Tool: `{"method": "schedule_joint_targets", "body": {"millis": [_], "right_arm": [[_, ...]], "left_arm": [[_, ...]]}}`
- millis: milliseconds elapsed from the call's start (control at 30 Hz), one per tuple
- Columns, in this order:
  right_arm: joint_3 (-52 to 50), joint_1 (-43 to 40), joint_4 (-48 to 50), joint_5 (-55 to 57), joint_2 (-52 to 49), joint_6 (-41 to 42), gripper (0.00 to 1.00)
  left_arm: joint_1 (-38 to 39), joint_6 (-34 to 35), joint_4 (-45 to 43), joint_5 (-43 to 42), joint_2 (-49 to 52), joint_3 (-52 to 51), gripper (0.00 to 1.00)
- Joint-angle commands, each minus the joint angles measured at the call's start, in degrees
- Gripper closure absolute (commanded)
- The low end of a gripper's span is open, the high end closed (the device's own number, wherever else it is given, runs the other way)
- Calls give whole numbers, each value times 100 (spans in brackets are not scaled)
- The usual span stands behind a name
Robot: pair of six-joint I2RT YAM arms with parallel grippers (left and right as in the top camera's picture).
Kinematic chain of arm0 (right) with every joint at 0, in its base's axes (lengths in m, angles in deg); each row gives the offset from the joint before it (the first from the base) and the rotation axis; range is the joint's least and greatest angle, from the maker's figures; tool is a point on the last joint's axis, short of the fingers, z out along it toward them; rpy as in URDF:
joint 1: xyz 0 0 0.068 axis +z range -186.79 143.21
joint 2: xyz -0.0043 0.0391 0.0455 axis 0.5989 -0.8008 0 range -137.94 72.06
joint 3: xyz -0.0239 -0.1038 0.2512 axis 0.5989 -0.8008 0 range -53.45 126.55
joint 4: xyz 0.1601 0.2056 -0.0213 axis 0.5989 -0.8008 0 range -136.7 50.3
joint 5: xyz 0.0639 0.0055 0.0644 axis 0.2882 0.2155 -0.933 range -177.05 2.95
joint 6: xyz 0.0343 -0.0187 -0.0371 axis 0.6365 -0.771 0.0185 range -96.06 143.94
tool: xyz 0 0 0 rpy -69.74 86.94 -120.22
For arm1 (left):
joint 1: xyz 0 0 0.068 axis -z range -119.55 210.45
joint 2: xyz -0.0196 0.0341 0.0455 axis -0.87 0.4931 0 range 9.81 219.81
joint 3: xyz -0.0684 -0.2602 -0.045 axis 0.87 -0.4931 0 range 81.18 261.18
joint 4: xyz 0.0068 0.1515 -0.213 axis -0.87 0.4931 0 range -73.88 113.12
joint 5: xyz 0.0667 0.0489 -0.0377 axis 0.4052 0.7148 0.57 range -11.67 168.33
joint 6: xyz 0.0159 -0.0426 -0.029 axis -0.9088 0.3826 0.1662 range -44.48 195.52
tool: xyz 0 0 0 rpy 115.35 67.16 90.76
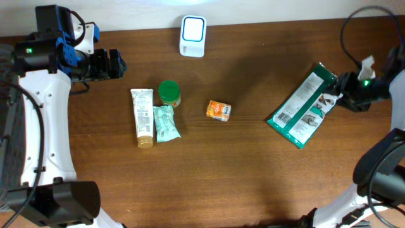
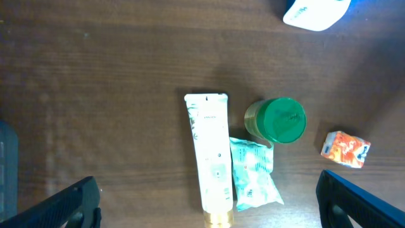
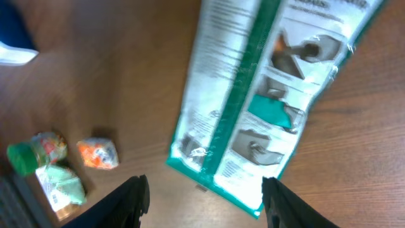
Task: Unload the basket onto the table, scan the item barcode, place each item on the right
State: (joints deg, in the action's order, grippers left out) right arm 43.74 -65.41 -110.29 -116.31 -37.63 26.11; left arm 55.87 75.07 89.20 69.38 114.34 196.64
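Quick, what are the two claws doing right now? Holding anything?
Left gripper: jaws open, holding nothing.
Right gripper: jaws open, holding nothing; the green packet lies just ahead of it.

Bare table (image 1: 253, 164) between orange packet (image 1: 218, 111) and green pouch (image 1: 302, 106), tube (image 1: 143, 117), jar (image 1: 169, 92), sachet (image 1: 166, 123) crowded together

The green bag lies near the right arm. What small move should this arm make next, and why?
Probably lift the right fingers up and away from the bag. They stand open and grip nothing, and the bag lies flat on the table, so it seems to be set down. The orange packet in the middle looks like a likely next item.
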Motion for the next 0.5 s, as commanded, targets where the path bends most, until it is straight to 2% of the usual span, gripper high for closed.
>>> {"method": "schedule_joint_targets", "body": {"millis": [0, 133, 233, 467], "right_arm": [[649, 748, -256, 87, 59, -658, 42], [643, 1943, 52, 304, 42, -1412, 42], [632, 2896, 404, 1102, -31, -1436, 41], [623, 3947, 813, 1322, -509, -1547, 41]], "left_arm": [[-26, -70, -13, 2, -24, 87, 1], [-26, -70, -13, 2, -24, 87, 1], [-26, -70, -13, 2, -24, 87, 1], [-26, -70, -13, 2, -24, 87, 1]]}}
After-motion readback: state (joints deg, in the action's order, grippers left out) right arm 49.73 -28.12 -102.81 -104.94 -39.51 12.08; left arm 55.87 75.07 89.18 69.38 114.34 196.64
